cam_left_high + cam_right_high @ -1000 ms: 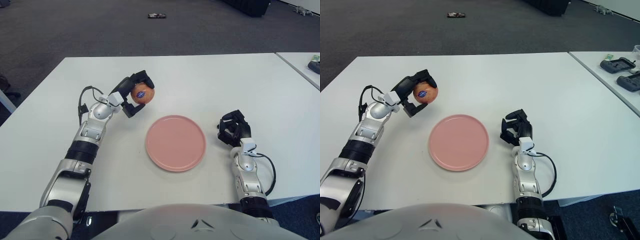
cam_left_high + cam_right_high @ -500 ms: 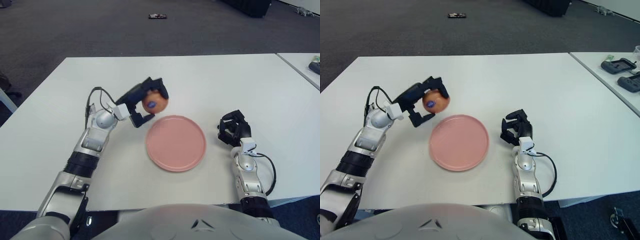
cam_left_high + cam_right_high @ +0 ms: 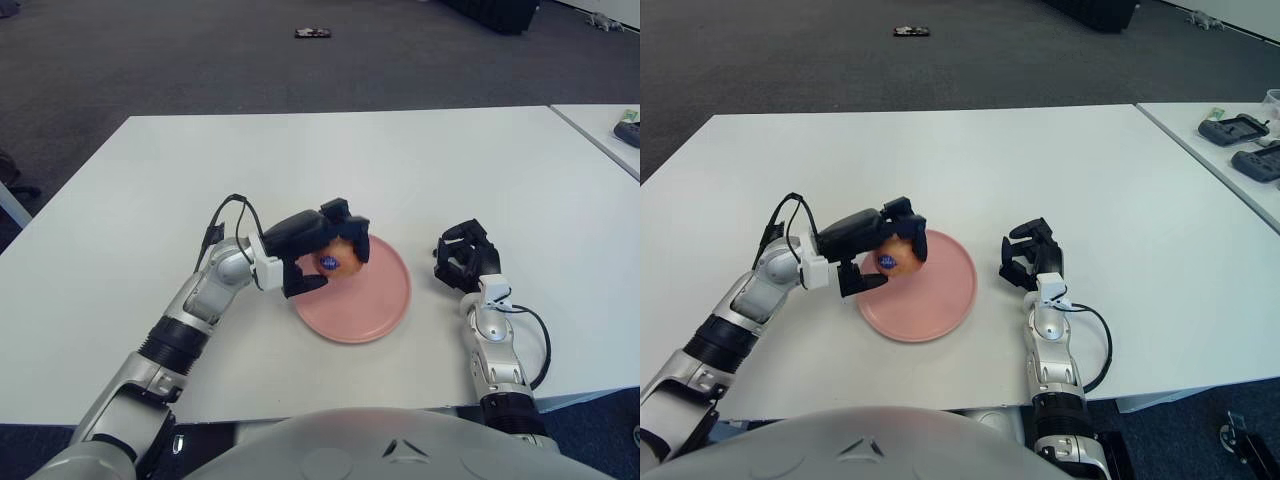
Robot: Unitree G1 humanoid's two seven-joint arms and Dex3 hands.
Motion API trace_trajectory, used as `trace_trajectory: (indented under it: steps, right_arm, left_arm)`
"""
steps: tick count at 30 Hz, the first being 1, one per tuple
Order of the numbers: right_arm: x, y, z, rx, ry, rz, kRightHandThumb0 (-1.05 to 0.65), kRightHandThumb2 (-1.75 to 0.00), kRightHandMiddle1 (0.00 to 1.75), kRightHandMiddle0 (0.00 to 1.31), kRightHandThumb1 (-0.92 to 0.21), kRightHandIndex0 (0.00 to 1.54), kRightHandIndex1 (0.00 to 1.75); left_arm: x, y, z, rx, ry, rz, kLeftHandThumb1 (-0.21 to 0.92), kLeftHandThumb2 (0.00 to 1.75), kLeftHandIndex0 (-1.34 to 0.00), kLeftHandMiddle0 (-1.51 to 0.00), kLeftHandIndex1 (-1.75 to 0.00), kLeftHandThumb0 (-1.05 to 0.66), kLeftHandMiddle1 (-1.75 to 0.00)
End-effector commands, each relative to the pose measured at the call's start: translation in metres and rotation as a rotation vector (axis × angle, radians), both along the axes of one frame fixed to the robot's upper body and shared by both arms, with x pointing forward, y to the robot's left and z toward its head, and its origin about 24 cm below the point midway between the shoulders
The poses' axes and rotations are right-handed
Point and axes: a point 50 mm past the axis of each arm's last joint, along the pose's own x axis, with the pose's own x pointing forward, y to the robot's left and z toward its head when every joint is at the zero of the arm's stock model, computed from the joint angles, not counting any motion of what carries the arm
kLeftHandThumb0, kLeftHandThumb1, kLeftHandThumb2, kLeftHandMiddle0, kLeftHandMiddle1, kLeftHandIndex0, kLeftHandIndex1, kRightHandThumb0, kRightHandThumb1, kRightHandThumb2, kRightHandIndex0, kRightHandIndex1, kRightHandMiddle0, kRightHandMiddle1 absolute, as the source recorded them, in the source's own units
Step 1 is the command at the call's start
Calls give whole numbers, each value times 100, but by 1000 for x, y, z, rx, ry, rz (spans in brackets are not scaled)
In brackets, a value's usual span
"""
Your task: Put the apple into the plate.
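Since a second ago, carried rightward and down: apple (image 3: 339,259) brought from off the plate's left far side to over the far-left part of the plate (image 3: 385,300), left arm now stretched low across the counter (image 3: 420,160). From the left eye: left hand (image 3: 318,250) wrapped round the apple, fingers over its top and a thumb hooked beneath, blue sticker facing the camera; gripped that way, presumably, to keep the fruit steady until it can be set down inside the rim. Cannot tell whether resting on the plate yet or held just above it; hand clearly not let go. Right hand (image 3: 462,257) idle just right of the plate, fingers curled loosely on nothing, kept clear of the drop spot. From the right eye: same grasp seen slightly from the side, apple (image 3: 897,257) over the plate's left edge (image 3: 940,320), more of the bare pink surface visible to its right, so room judged ample for release. Also shown only here: dark devices (image 3: 1235,130) on the neighbouring counter at far right, barely peeking in from the other eye. Right hand (image 3: 1029,257) again beside the plate, apart from it.
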Motion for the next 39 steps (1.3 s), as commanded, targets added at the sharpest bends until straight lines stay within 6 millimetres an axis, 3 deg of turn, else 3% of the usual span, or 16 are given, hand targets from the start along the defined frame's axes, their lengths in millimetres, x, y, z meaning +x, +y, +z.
trace_trajectory:
  steps: [1, 14, 19, 30, 33, 39]
  right_arm:
    - [0, 0, -1, -2, 14, 5, -40, -102, 175, 42, -56, 58, 146]
    - [-1, 0, -2, 10, 7, 6, -40, -102, 175, 42, -56, 57, 145]
    - [-2, 0, -2, 10, 7, 9, -40, -102, 175, 42, -56, 56, 146]
    - [-2, -1, -3, 13, 0, 15, -41, -103, 175, 42, -55, 57, 148]
    - [-2, -1, -3, 15, 0, 16, -41, -103, 175, 42, -55, 57, 148]
    - [-2, -1, -3, 16, 4, 13, -40, -102, 175, 42, -56, 58, 147]
  left_arm:
    - [1, -6, -2, 84, -101, -60, -10, 175, -69, -97, -175, 0, -162]
    - [-21, -22, -49, 117, -229, -81, -8, 174, -66, -94, -175, 0, -167]
    - [-19, -22, -67, 139, -281, -66, -7, 174, -66, -94, -175, 0, -167]
    - [-11, -22, -75, 113, -408, -56, -7, 175, -66, -93, -175, 0, -170]
    - [-11, -22, -77, 91, -411, -47, -10, 175, -73, -94, -164, -1, -173]
    - [-9, -26, -63, -8, -224, 7, -9, 174, -75, -91, -163, -1, -174]
